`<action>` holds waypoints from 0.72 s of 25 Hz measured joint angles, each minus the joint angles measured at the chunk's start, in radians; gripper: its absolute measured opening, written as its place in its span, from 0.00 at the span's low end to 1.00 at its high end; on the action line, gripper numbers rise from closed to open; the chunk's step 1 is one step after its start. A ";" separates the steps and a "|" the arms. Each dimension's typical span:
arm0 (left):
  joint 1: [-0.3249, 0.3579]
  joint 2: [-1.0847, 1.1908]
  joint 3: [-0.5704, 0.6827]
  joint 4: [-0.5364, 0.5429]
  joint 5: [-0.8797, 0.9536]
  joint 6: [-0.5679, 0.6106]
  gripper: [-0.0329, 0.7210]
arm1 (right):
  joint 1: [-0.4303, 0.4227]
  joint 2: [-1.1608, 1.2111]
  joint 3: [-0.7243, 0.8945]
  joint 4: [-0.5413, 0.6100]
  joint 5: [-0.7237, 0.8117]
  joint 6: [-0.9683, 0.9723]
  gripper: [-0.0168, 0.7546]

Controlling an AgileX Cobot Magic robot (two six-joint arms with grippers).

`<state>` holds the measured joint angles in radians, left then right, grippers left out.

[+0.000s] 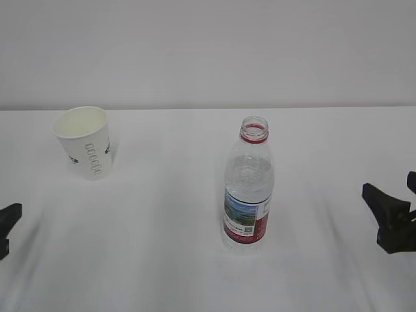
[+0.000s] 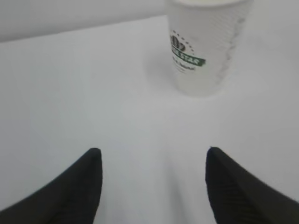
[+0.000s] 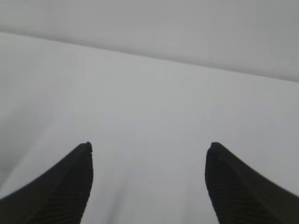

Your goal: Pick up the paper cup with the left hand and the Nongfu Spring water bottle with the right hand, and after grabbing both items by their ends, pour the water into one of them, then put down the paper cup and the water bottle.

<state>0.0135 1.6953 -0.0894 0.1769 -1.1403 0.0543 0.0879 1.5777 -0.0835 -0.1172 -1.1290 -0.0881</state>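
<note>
The paper cup (image 1: 86, 142) stands upright at the back left of the white table, white with grey-green lettering; in the left wrist view the paper cup (image 2: 203, 46) shows its green logo, ahead and to the right of the fingers. The Nongfu Spring water bottle (image 1: 247, 186) stands upright near the middle, uncapped, with a red neck ring and a green-and-red label. I cannot make out the water level in it. My left gripper (image 2: 153, 151) is open and empty, well short of the cup. My right gripper (image 3: 148, 145) is open over bare table, and the bottle is outside its view.
The white table (image 1: 162, 247) runs back to a pale wall. Only the dark tip of the left gripper (image 1: 8, 224) shows at the left edge of the exterior view, and the right gripper (image 1: 395, 214) at the right edge.
</note>
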 joint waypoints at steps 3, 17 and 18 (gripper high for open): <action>0.000 0.008 0.013 0.035 0.000 0.000 0.68 | 0.000 0.008 0.037 -0.016 -0.002 0.000 0.76; 0.000 0.008 0.016 0.235 -0.005 0.000 0.64 | 0.000 0.008 0.050 -0.263 -0.009 -0.055 0.76; 0.000 0.008 0.016 0.256 -0.005 0.000 0.67 | 0.000 0.008 0.050 -0.267 -0.009 -0.056 0.76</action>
<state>0.0135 1.7035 -0.0737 0.4331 -1.1449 0.0543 0.0879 1.5859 -0.0337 -0.3841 -1.1383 -0.1442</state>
